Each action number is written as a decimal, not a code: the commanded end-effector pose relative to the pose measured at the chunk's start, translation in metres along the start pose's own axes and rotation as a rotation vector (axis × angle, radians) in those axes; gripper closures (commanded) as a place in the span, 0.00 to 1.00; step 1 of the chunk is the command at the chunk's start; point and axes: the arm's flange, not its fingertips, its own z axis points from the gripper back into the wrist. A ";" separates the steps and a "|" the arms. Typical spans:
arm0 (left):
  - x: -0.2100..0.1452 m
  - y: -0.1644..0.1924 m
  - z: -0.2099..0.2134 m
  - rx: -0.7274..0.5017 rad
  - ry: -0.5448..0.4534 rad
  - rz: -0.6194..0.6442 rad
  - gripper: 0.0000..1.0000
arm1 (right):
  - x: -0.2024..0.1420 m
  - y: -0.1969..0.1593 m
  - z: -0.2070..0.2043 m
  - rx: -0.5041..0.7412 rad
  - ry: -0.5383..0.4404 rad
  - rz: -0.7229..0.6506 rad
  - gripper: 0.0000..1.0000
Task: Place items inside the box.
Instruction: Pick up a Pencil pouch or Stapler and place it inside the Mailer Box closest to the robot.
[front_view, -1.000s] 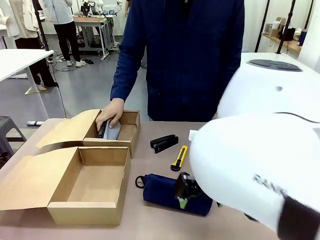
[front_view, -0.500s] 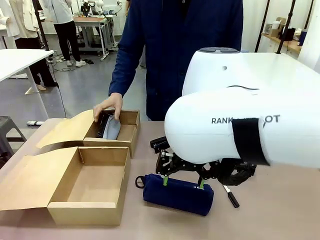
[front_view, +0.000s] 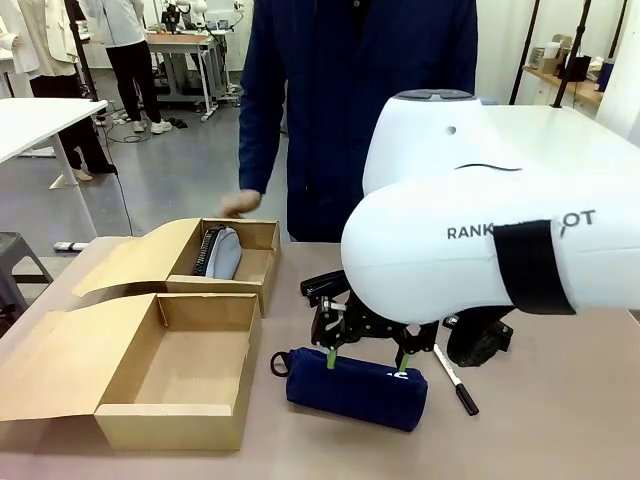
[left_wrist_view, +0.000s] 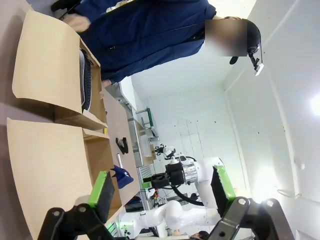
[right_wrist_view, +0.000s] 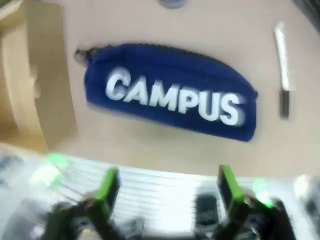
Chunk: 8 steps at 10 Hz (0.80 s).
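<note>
Your right gripper (front_view: 365, 362) hangs spread over the navy pouch (front_view: 345, 392), lower centre of the front view. Your left gripper (left_wrist_view: 162, 185) is spread too.

Beyond my brown worktop (front_view: 570, 435) I see a grey floor (front_view: 180, 180), a white table (front_view: 40, 115) far left, and a wooden shelf (front_view: 565, 82) far right.

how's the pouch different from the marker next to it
The pouch is navy fabric, fat and printed CAMPUS; the marker is a thin white stick with a black cap. The pouch lies under the open right claw; the marker lies slanted beside it. Both rest on the table, outside the boxes.
</note>
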 end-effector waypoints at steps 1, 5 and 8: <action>-0.003 -0.001 0.001 -0.011 0.010 -0.024 0.00 | 0.019 -0.016 -0.006 -0.048 0.081 0.539 0.00; -0.003 -0.001 0.001 -0.011 0.010 -0.024 0.00 | 0.019 -0.013 -0.027 -0.004 -0.039 1.091 0.00; -0.003 -0.001 0.001 -0.011 0.010 -0.024 0.00 | 0.025 -0.003 -0.044 0.024 -0.006 1.196 0.00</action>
